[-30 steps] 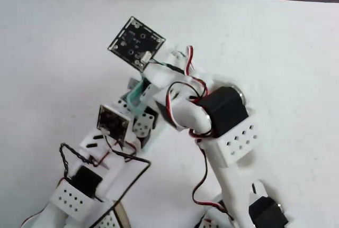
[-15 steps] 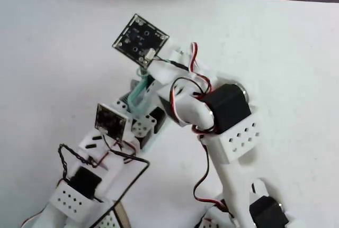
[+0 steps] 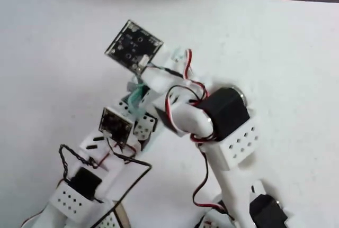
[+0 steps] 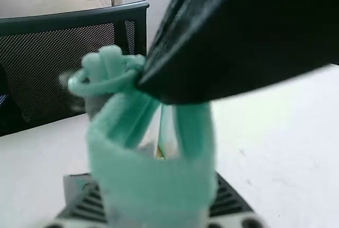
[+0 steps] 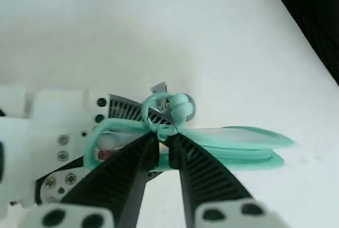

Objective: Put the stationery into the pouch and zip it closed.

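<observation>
One green pouch, two pincers on it, mid-table.
The pouch [image 3: 139,93] sits a little left of centre in the high view, hemmed in by the two arms. The left pincer [image 5: 124,133], reaching up from the lower left corner, is clamped on one end of the pouch, with green fabric bunched between its two ribbed fingers [image 5: 123,106]. The right pincer [image 5: 165,133], coming from the lower right, has its two black fingers pinched together on the single cord loop [image 5: 159,106] at the zip. Whether the pouch rests on the white table [image 3: 275,48] or hangs just above it is unclear.
</observation>
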`<state>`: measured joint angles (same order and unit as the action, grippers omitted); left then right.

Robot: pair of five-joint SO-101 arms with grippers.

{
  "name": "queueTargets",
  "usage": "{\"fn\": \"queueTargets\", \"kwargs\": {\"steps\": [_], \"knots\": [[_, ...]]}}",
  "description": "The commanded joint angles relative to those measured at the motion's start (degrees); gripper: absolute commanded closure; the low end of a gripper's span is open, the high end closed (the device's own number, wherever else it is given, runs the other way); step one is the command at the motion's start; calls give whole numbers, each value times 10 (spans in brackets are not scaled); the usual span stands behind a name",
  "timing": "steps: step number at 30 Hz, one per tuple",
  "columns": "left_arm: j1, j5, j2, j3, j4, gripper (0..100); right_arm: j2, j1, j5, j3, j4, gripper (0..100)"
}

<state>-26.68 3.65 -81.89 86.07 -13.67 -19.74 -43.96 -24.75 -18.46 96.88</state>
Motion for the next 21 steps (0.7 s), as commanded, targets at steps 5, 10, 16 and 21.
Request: {"fn": "queueTargets", "kwargs": {"steps": [5, 10, 16, 21], "knots": [[2, 16, 3, -4, 12, 976, -4, -73, 41, -16, 13, 981], [1, 16, 3, -4, 12, 976, -7, -109, 63, -16, 14, 981], [4, 17, 3, -4, 12, 976, -7, -115, 76, -16, 16, 981], [6, 17, 3, -4, 12, 972, -7, -96, 82, -19, 15, 981]]}}
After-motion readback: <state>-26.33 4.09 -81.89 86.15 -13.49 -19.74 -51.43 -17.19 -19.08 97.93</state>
